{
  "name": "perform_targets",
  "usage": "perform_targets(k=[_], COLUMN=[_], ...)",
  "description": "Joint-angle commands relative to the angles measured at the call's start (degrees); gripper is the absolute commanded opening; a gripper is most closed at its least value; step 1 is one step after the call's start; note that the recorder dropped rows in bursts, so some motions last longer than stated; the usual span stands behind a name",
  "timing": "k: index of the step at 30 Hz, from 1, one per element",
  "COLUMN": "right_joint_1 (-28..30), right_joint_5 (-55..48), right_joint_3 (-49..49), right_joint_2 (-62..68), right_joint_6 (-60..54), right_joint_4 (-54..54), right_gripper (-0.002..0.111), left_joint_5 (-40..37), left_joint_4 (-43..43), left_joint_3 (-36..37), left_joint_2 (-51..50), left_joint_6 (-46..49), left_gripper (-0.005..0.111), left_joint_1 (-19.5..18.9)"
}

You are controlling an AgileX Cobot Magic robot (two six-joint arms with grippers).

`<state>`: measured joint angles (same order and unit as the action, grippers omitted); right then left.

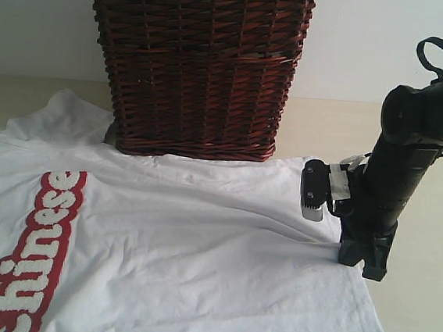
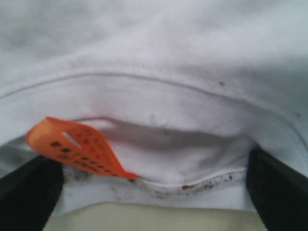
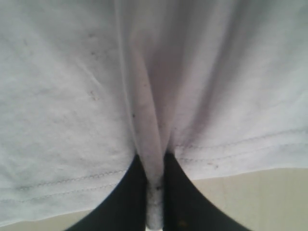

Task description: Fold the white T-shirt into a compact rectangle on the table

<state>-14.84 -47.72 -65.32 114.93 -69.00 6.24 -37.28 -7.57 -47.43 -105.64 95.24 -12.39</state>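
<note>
No fold shows yet: the white T-shirt lies spread open and nearly flat on the table. It runs from the left edge of the exterior view to a double-stitched edge on the right. Its far edge lies just in front of the dark wicker basket. The red band with the lettering faces up on the left, and only soft wrinkles cross the cloth. By my judgement the work is at its very start, with 0 of the folds made.

The right gripper is down at the right edge and is clenched on the shirt. Its 2 dark fingers pinch a narrow upright ridge of cloth at the stitched edge (probably the bottom hem).

The left gripper cannot be seen in the exterior view. Its wrist view shows it spread wide and holding nothing. 1 finger sits on each side of the collar, with the orange tag close to 1 of them. Cream table shows just beyond the neckline.

So 1 of the 2 grasps is made and the other is only lined up. Closing on the collar, carrying the cloth over itself and squaring the result into a compact rectangle are all left to do.
</note>
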Motion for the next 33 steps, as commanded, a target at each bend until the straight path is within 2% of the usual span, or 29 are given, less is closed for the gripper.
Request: perform_targets(k=[1,3,5,9,10,24,26,30,31,33], right_joint_1=[0.2,0.2,0.2,0.2,0.2,0.2,0.2,0.2,0.2,0.2], right_joint_5=[0.95,0.95,0.95,0.95,0.95,1.34,1.47,3.26,4.58,5.32], right_joint_3=[0.36,0.36,0.36,0.36,0.36,0.36,0.36,0.36,0.36,0.36], right_joint_2=[0.94,0.94,0.94,0.94,0.94,0.94,0.94,-1.19,-2.96,-4.89], right_joint_6=[0.16,0.16,0.16,0.16,0.16,0.18,0.15,1.85,3.32,4.54], right_joint_4=[-0.32,-0.32,-0.32,-0.32,-0.32,-0.32,-0.84,-4.87,-4.87,-5.15], right_gripper=[0.0,0.0,0.0,0.0,0.0,0.0,0.0,0.0,0.0,0.0], left_joint_5=[7.53,7.91,7.91,5.57,4.36,4.21,6.07,7.88,9.72,8.67], left_joint_4=[-1.22,-1.22,-1.75,-2.07,-2.2,-1.98,-1.98,-1.86,-1.86,-1.98], left_joint_3=[0.8,0.8,0.8,0.8,0.8,0.8,0.8,0.8,0.59,-0.52], left_joint_2=[-2.93,-2.93,-2.93,-2.93,-2.93,-2.93,-2.93,0.06,2.52,5.41], left_joint_6=[0.36,0.36,0.36,0.24,0.38,0.3,-2.36,-4.78,-9.25,-13.72], left_gripper=[0.1,0.087,0.066,0.004,0.001,0.001,0.0,0.0,0.0,0.0], left_joint_1=[-0.33,-0.33,-0.33,-0.33,-0.33,-0.21,-0.09,3.07,4.43,5.85])
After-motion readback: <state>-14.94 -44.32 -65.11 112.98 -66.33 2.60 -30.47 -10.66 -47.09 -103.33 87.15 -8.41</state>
